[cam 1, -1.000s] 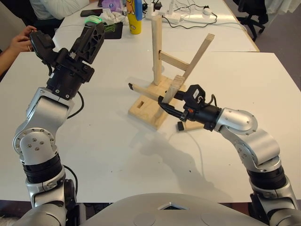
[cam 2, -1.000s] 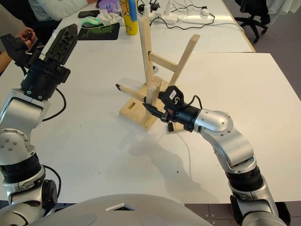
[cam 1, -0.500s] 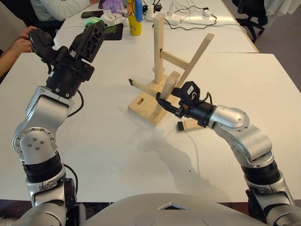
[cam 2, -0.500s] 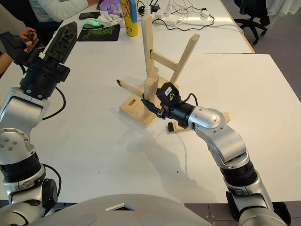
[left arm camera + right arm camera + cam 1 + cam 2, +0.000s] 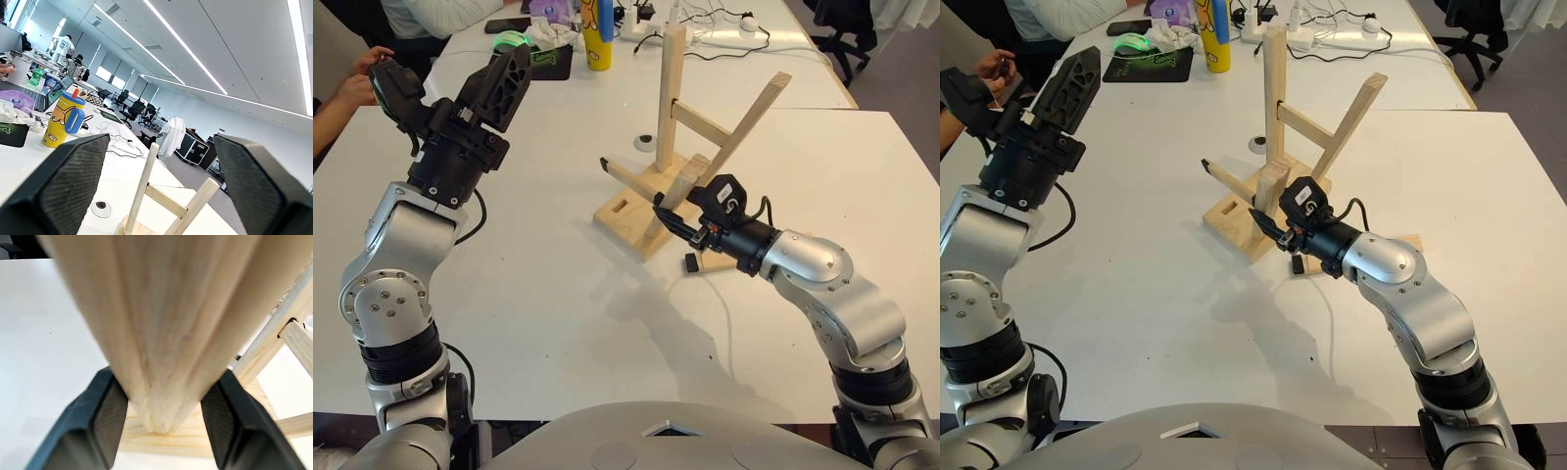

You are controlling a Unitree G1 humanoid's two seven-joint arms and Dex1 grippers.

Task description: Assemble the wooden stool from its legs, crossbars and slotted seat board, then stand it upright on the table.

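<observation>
I'm gripping the short leg (image 5: 683, 179) with my right gripper (image 5: 668, 213), jaws closed on it, at the near-right edge of the seat board (image 5: 625, 211) mid-table. I'm wanting it square over its slot before pressing. My left gripper (image 5: 505, 80) is hanging wide open and empty, far left.

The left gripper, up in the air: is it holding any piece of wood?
No, the left gripper is open with nothing between its fingers; the stool stands beyond it.
</observation>
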